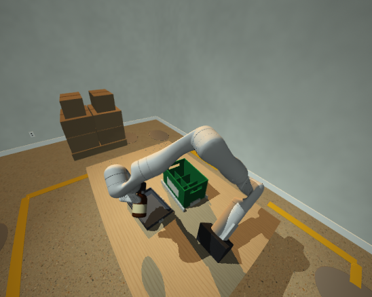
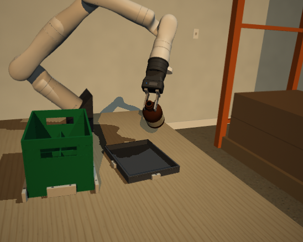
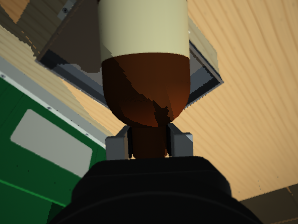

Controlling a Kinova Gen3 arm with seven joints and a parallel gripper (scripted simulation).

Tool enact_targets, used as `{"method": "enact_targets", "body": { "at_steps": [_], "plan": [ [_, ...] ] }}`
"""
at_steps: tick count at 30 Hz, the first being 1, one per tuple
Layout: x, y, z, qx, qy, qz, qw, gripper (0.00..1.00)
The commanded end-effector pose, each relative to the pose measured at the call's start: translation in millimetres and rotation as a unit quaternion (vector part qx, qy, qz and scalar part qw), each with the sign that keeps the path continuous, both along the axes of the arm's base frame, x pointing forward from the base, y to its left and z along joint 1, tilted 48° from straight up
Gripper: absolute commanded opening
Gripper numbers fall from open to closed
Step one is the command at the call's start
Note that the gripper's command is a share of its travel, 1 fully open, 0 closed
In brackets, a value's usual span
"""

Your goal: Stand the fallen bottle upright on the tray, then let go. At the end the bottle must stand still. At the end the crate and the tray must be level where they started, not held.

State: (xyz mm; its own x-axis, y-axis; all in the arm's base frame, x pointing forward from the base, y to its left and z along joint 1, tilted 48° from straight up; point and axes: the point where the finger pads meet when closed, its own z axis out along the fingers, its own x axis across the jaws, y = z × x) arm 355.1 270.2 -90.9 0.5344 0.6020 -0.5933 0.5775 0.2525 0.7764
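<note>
My fingers [image 2: 157, 103] are partway open and clamped on the neck of the brown bottle [image 1: 139, 205] [image 2: 154, 116] [image 3: 146, 85], and there it hangs, tilted, mouth toward me, its cream label on the far part of the body! It's up in the air, clear of the dark tray [image 1: 168, 211] [image 2: 152, 173] [image 3: 92, 89], which lies flat on the counter [image 1: 178, 274] [image 2: 156, 212] [image 3: 250, 55]. Near the tray, the green crate [image 1: 195, 196] [image 2: 57, 168] [image 3: 30, 180] stands level, and nothing of mine touches either one!
</note>
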Motion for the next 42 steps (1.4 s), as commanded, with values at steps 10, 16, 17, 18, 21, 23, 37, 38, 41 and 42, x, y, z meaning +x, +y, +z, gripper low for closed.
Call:
{"method": "enact_targets", "body": {
  "at_steps": [10,16,17,18,21,23,37,38,41,42],
  "plan": [
    [0.1,1.3,0.7,0.001,0.0,0.001,1.0,0.0],
    [0.1,1.2,0.6,0.001,-0.001,0.001,1.0,0.0],
    [0.1,1.2,0.6,0.0,-0.001,0.002,1.0,0.0],
    [0.1,1.2,0.6,0.0,-0.002,0.002,1.0,0.0],
    [0.0,1.1,0.5,-0.003,-0.004,0.004,1.0,0.0],
    [-0.1,1.0,0.4,-0.005,-0.007,0.007,1.0,0.0],
    [-0.5,0.7,-0.2,-0.026,-0.03,0.029,0.999,0.0],
    [-0.5,0.7,-0.2,-0.028,-0.032,0.031,0.999,0.0],
    [-0.6,0.8,-0.2,-0.033,-0.038,0.037,0.998,0.0],
    [-0.6,0.9,-0.2,-0.035,-0.04,0.039,0.998,0.0]
  ]
}}
